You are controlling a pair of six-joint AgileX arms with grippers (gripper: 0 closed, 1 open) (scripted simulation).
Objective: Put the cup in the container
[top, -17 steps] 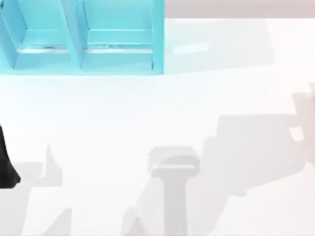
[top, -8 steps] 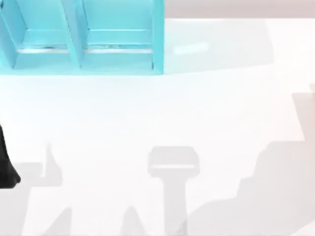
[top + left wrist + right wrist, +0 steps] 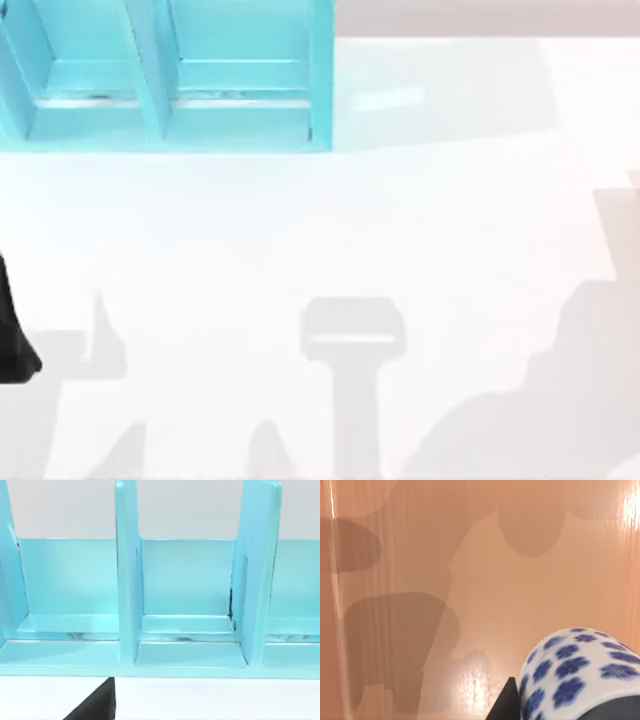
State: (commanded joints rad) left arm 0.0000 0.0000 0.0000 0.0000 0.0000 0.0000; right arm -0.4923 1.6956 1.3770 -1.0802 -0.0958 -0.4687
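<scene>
From above I see the white bench (image 3: 320, 230) with the light blue partitioned container (image 3: 170, 75) standing at its far left corner, its upright dividers splitting it into open compartments. A black part of my left arm (image 3: 12, 335) sits at the bench's left edge, parked, and soft grey shadows lie across the near and right parts of the surface. My left wrist camera looks straight into the container from close by: two blue dividers frame a middle compartment with a neighbour on each side, and every compartment I can see holds nothing; I cannot tell how far my left claw is open. My right wrist camera looks onto a glossy orange-tan surface (image 3: 470, 580) crossed by rounded shadows, with the small white ceramic cup with blue flowers (image 3: 575, 672) lying right up against the lens beside a dark edge of my right claw. The cup seems to sit at the claw, but I cannot tell whether it is gripped.
</scene>
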